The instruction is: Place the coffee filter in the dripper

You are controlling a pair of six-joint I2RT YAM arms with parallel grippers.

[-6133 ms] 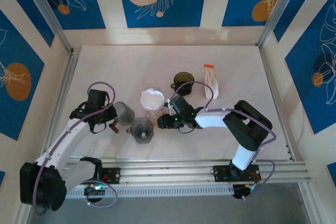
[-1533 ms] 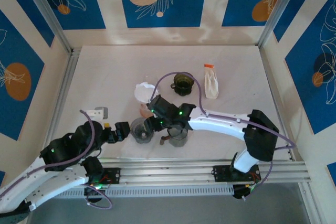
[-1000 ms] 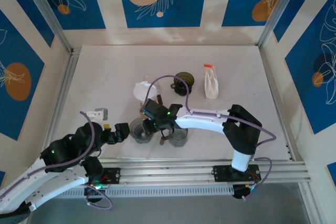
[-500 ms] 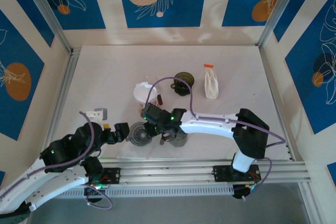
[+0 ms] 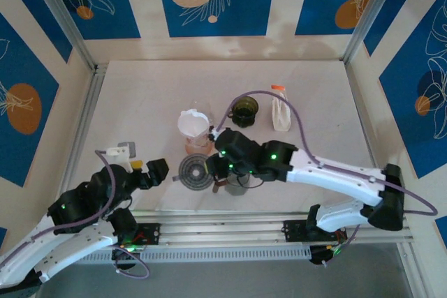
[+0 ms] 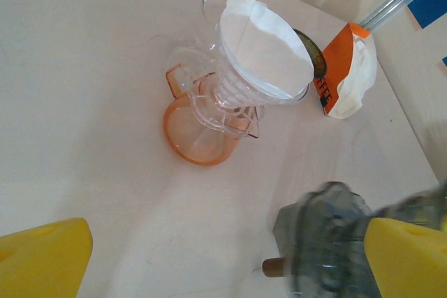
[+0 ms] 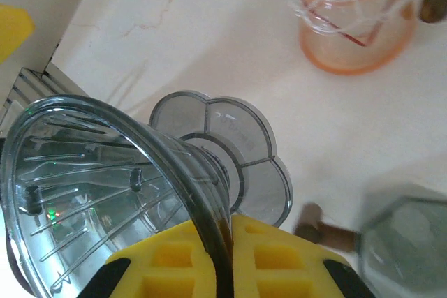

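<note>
Above the bench [image 5: 140, 95], the right gripper [image 7: 223, 242] has its jaws clamped on the rim of the smoky dripper [image 7: 105, 172], which is held upright. The left gripper [image 6: 223, 263] jaws stand wide and empty. The coffee filter [image 6: 262, 50] sits in a clear holder [image 6: 223, 99] well apart from the dripper, so the transfer is judged not yet done. Print on the orange filter packet [image 6: 336, 75] is partly readable.

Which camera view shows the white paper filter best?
Left wrist: the white paper filter is near, sharp, seated in the clear dripper. Top external shows it small; right wrist catches the dripper's orange base.
</note>
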